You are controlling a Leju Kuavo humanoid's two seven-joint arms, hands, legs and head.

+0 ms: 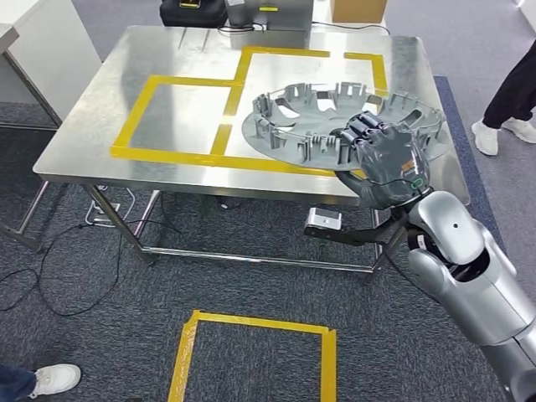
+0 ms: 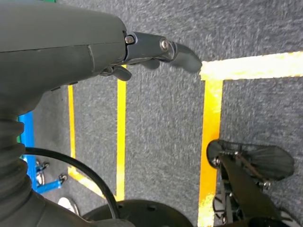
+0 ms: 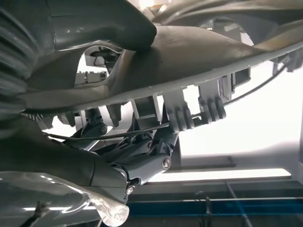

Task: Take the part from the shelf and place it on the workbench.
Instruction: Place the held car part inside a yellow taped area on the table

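Observation:
The part (image 1: 303, 126) is a large grey round plastic ring with ribs and cut-outs. It lies flat over the right half of the steel workbench (image 1: 126, 75), reaching past the right side of the yellow tape outline. My right hand (image 1: 385, 159) grips its near right rim, fingers curled over the top and thumb under the edge. In the right wrist view the part's rim (image 3: 200, 52) runs between the thumb and the fingers (image 3: 143, 163). My left hand (image 2: 107, 47) hangs over the carpet, holding nothing, with a finger stretched out.
Yellow tape (image 1: 183, 117) marks rectangles on the bench, and another yellow square (image 1: 253, 352) lies on the carpet in front. Black cases (image 1: 193, 10) and a cardboard box (image 1: 357, 8) stand at the bench's far edge. A person's legs (image 1: 512, 100) stand at the right; a shoe (image 1: 54, 378) lower left.

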